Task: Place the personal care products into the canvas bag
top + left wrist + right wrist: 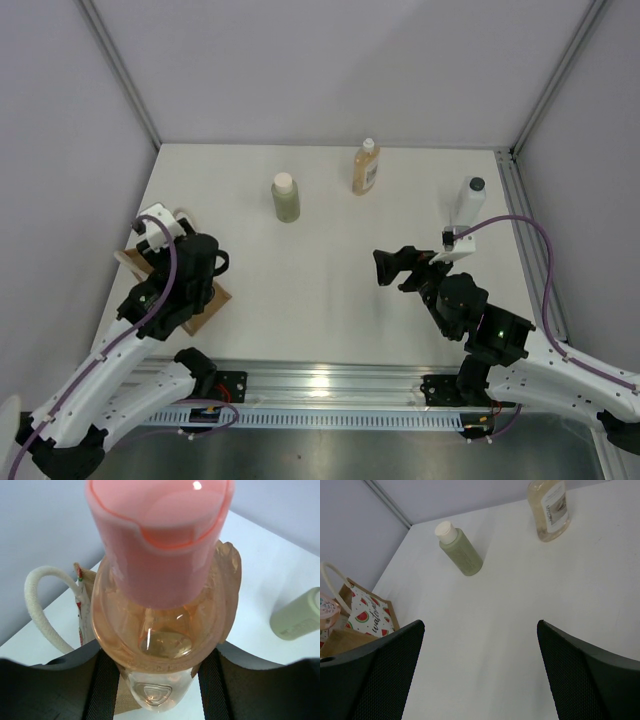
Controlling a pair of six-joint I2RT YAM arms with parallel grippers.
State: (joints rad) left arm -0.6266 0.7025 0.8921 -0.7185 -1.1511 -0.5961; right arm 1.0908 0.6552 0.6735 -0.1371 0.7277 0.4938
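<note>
My left gripper [157, 680] is shut on the orange bottle [160, 635] with the pink cap and holds it upright over the canvas bag [231, 575], whose cream handle [37, 605] loops at the left. In the top view the left arm covers most of the bag [217, 300] at the table's left edge. My right gripper [395, 268] is open and empty over the middle of the table, and shows the same in its wrist view [480, 670]. The olive-green bottle [286, 197], the amber bottle [366, 168] and the white bottle [472, 203] stand along the back.
The bag shows a watermelon print in the right wrist view [370, 617]. Grey walls close the table at the left, back and right. A metal rail [330, 385] runs along the near edge between the arm bases.
</note>
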